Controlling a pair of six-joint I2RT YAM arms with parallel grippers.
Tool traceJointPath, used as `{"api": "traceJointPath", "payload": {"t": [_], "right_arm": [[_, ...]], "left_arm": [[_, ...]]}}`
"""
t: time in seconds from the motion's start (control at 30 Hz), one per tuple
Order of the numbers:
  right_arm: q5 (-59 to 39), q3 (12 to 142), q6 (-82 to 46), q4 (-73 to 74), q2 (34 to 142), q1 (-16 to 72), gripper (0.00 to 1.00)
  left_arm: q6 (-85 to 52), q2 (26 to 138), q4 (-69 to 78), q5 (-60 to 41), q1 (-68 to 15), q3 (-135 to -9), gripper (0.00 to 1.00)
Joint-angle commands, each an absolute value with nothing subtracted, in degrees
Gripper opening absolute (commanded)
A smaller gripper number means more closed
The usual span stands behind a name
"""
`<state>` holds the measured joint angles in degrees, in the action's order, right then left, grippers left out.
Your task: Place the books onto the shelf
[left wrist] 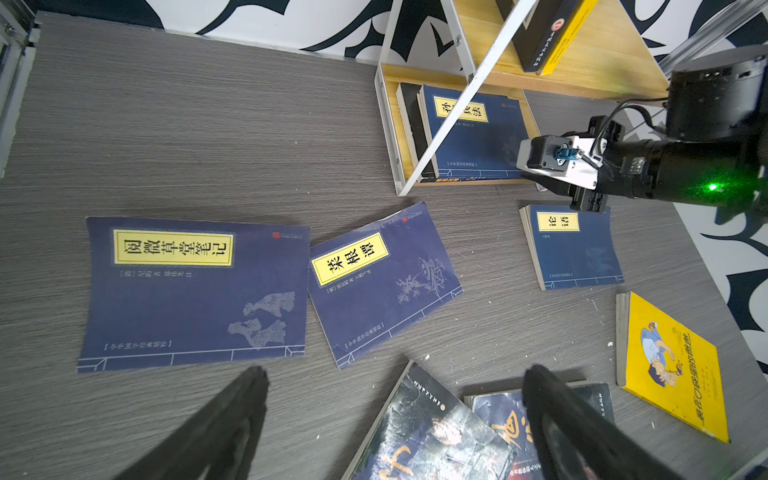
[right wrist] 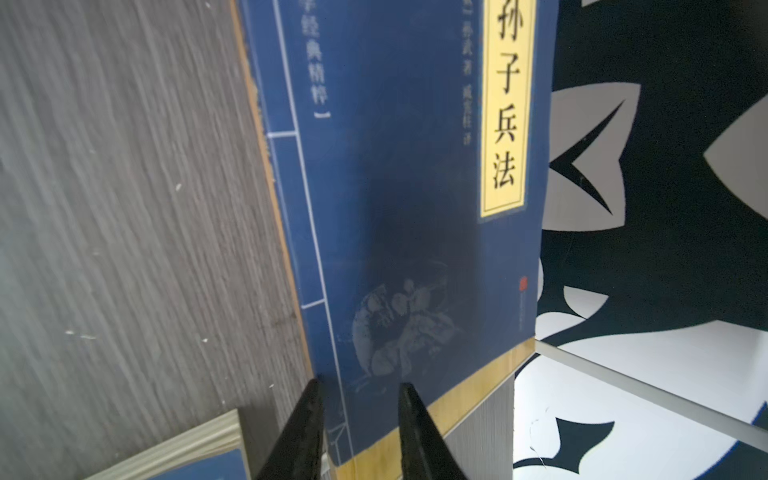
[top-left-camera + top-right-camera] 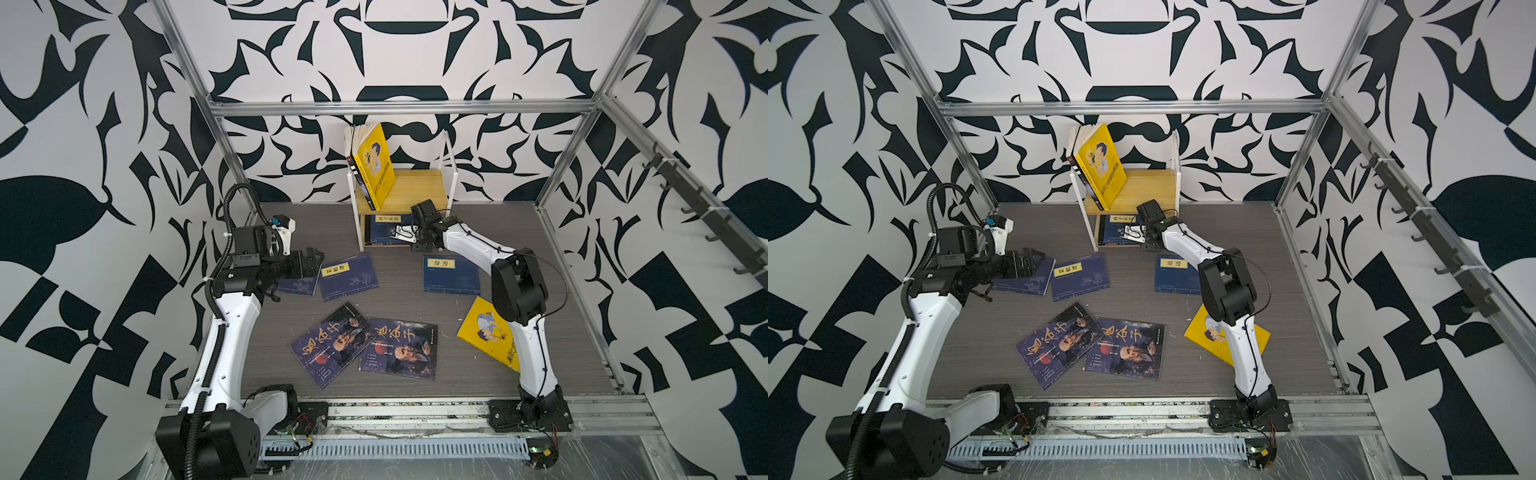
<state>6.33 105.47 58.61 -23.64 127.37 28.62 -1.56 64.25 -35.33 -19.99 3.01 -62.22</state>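
the shelf [image 3: 424, 189] stands in the upper middle of both top views, against the back wall. on its upper board a yellow book [image 3: 376, 166] stands tilted. on its lower board the shelved navy book [image 3: 380, 230] lies flat. the right fingers [image 2: 415, 424] are at the near right corner of this book. they are a little apart with nothing between them, over the cover and not clamped on it. the left fingers [image 1: 232, 415] are wide apart and empty. they hover over a loose navy book [image 1: 191, 291] at the middle left of the tabletop [image 3: 407, 301]. six books lie on the tabletop, not yet shelved.

i judge the step in hand is to seat the shelved navy book fully in the lower tier. to do it well, keep the fingers low, under the upper board. push on the book's edge along the board, not on the cover, which can bend. then pull back straight, so the white frame is not hit.

the right wrist view alone shows the narrow gap of the fingers and the wood strip beside the book's corner. the left wrist view shows a darker book [image 1: 411, 124] beside the navy one on the lower board. it also shows the whole cover of the loose navy book, which the left arm half hides in the top views. the top views alone show the yellow book's full height, with its pages fanned at the top.
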Motion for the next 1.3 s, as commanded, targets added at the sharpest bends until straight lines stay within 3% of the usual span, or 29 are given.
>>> {"api": "traceJointPath", "payload": {"t": [0.0, 0.5, 0.67, 0.97, 1.27], "right_arm": [[7.04, 106.34, 58.27, -21.77, 127.18, 28.52, 0.3], [5.54, 106.62, 56.84, -23.01, 126.25, 29.1, 0.29], [6.85, 105.88, 53.84, -25.75, 122.17, 31.78, 0.35], [3.4, 96.54, 33.64, -26.01, 111.79, 38.47, 0.45], [-0.13, 79.63, 9.27, -7.36, 103.41, 46.19, 0.48]], "left_arm": [[-1.76, 64.37, -34.89, -21.09, 3.33, -60.95, 1.0], [-1.65, 64.08, -34.74, -20.95, 3.52, -60.58, 0.99], [-1.55, 64.17, -35.08, -20.21, 3.69, -61.15, 0.99], [1.75, 66.15, -36.98, -15.03, 4.87, -64.5, 0.99], [7.57, 69.84, -36.36, -9.08, 7.93, -64.78, 1.0]]}}
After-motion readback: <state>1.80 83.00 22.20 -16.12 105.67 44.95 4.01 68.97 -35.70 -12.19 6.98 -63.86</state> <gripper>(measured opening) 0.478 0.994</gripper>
